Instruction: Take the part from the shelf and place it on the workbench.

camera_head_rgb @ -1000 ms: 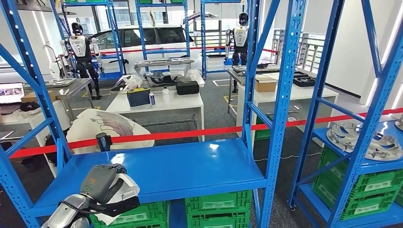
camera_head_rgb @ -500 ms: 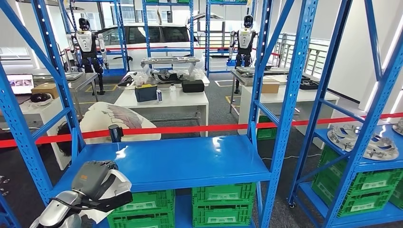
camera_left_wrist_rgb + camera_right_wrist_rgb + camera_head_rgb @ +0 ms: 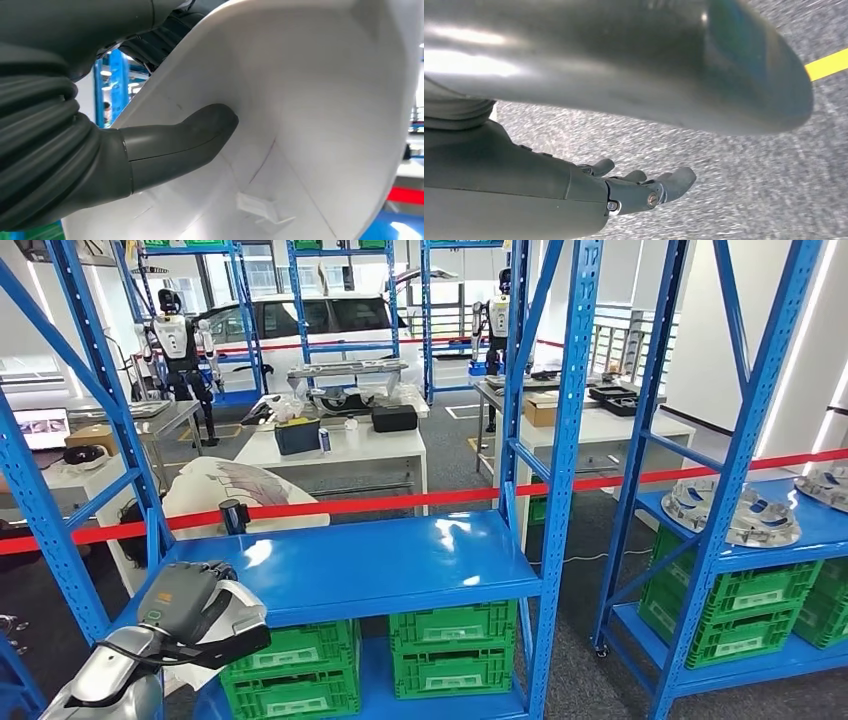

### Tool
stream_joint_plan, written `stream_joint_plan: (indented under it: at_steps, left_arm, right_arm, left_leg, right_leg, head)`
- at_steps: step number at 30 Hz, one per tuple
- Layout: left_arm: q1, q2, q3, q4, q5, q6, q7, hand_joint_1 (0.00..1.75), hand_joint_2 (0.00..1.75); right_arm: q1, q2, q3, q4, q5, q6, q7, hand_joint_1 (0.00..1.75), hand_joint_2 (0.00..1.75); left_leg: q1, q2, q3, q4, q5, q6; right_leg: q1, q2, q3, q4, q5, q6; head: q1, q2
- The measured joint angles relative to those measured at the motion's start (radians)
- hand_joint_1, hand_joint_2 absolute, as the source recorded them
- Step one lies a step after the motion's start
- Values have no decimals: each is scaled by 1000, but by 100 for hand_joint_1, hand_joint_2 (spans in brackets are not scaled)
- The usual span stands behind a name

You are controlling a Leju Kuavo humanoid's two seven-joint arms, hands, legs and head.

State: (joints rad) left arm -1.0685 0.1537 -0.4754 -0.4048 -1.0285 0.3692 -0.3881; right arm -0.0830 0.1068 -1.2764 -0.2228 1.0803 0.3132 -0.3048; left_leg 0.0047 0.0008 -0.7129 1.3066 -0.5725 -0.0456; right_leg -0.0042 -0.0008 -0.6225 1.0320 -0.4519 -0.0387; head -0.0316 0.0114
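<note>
Left hand (image 3: 190,608) sat low at the near left corner of my head view, its grey back toward the camera, and it gripped the white part (image 3: 243,635), a curved plastic panel whose edge showed under the wrist and in front of a green crate (image 3: 292,677). Through the left wrist camera I saw the thick grey thumb (image 3: 197,135) pressed flat against the panel's smooth inner face (image 3: 320,100), with a small moulded clip (image 3: 260,209) standing off that face nearby. The darker fingers were hidden behind the panel, so I could not say how they lay.

Right hand (image 3: 644,187) hung down beside the body over speckled grey floor (image 3: 744,190), with a yellow line (image 3: 826,64) crossing one corner of that view. Its fingers were loosely curled but apart, with nothing in them.

Ahead of me stood the blue shelf rack (image 3: 560,440), and its blue middle shelf (image 3: 380,560) lay bare and shiny, just beyond the left hand. More green crates (image 3: 450,650) sat on the level under it. A red barrier tape (image 3: 400,502) ran across behind the rack. On the neighbouring rack to the right, round silver metal parts (image 3: 732,514) rested on a blue shelf above more green crates. Farther back I made out a white workbench (image 3: 340,450) with dark boxes on it, a large white body panel (image 3: 230,495) leaning near it, a white car (image 3: 300,320), and two other humanoid robots (image 3: 175,340) standing.
</note>
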Motion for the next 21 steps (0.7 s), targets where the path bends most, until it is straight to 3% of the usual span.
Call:
stream_joint_plan:
  at_steps: [1, 3, 5, 6, 8, 9, 11, 13, 14, 15, 16, 17, 18, 20, 21]
  left_arm:
    - [1, 1, 0, 1, -1, 2, 2, 150, 175]
    - [2, 3, 3, -1, -3, 6, 4, 150, 175]
    - [1, 3, 6, -6, -5, 9, 7, 150, 175]
    - [1, 4, 8, -8, -7, 10, 9, 150, 175]
    - [0, 5, 11, -9, -9, 10, 13, 150, 175]
    - [-1, 6, 13, -9, -10, 9, 15, 150, 175]
    - [-3, 6, 16, -10, -10, 8, 17, 150, 175]
    - [-3, 8, 20, -11, -10, 7, 18, 150, 175]
    - [-3, 9, 23, -11, -10, 6, 18, 150, 175]
    - [-2, 9, 25, -11, -11, 5, 18, 150, 175]
    - [-2, 10, 26, -11, -11, 5, 18, 150, 175]
    - [-1, 11, 27, -11, -11, 5, 18, 150, 175]
    - [-1, 12, 28, -12, -11, 5, 18, 150, 175]
    - [1, 17, 32, -15, -11, 8, 16, 150, 175]
    - [2, 18, 35, -16, -10, 9, 15, 150, 175]
  right_arm:
    - [0, 0, 0, 0, 0, 0, 1, 0, 0]
    - [0, 0, 0, 0, 2, 0, 3, 0, 0]
    - [-1, 0, 0, 0, 3, 0, 9, 0, 0]
    - [-2, 0, 0, 0, 4, 0, 11, 0, 0]
    - [-2, 0, 0, 0, 5, 0, 14, 0, 0]
    - [-1, 0, 0, 0, 7, 0, 15, 0, 0]
    - [0, 1, 0, 0, 8, 1, 17, 0, 0]
    - [-1, 1, 0, 0, 9, 2, 22, 0, 0]
    - [-2, 0, 0, 0, 9, 2, 25, 0, 0]
    - [-3, 0, 0, 0, 9, 2, 28, 0, 0]
    - [-3, -1, 0, 0, 9, 2, 30, 0, 0]
    - [-4, -1, 0, 0, 9, 2, 31, 0, 0]
    - [-6, -1, 0, 0, 9, 2, 32, 0, 0]
    - [-8, -1, 0, 0, 9, 2, 32, 0, 0]
    - [-8, -1, 0, 0, 9, 2, 33, 0, 0]
  left_leg:
    - [1, 0, 27, -21, 27, 1]
    - [0, 0, 123, -142, 59, 7]
    - [-6, -2, 200, -259, 42, 17]
    - [-11, -2, 213, -286, 33, 23]
    - [-13, 0, 204, -299, 47, 40]
    - [-12, 2, 197, -301, 58, 49]
    - [-9, 6, 177, -304, 82, 65]
    - [-10, 7, 147, -303, 105, 71]
    - [-10, 6, 131, -301, 116, 71]
    - [-10, 6, 115, -299, 127, 70]
    - [-9, 6, 97, -295, 138, 68]
    - [-8, 5, 81, -291, 147, 64]
    - [-7, 4, 66, -284, 155, 59]
    - [-9, 5, 46, -272, 169, 48]
    - [-9, 6, 41, -269, 176, 42]
  right_leg:
    - [0, 0, -15, 1, 10, 2]
    - [1, 0, -38, 4, 30, 8]
    - [1, 0, -49, 3, 48, 18]
    - [0, 0, -51, 0, 57, 24]
    - [-3, 1, -56, -5, 70, 36]
    - [-4, 2, -63, 3, 57, 41]
    - [-6, 3, -91, 74, -22, 48]
    - [-6, 3, -124, 201, -113, 51]
    - [-6, 3, -131, 255, -127, 52]
    - [-6, 3, -125, 283, -115, 53]
    - [-7, 3, -103, 279, -88, 53]
    - [-7, 3, -67, 243, -60, 53]
    - [-7, 3, -14, 180, -52, 51]
    - [-4, 5, 73, 53, -77, 42]
    - [-1, 6, 95, 16, -93, 37]
  head:
    - [0, 0]
    - [0, 0]
    - [1, 0]
    - [1, 0]
    - [1, 0]
    - [1, 0]
    - [1, 0]
    - [2, 0]
    - [2, 0]
    - [2, 0]
    - [2, 0]
    - [2, 0]
    - [2, 0]
    - [2, 0]
    - [2, 0]
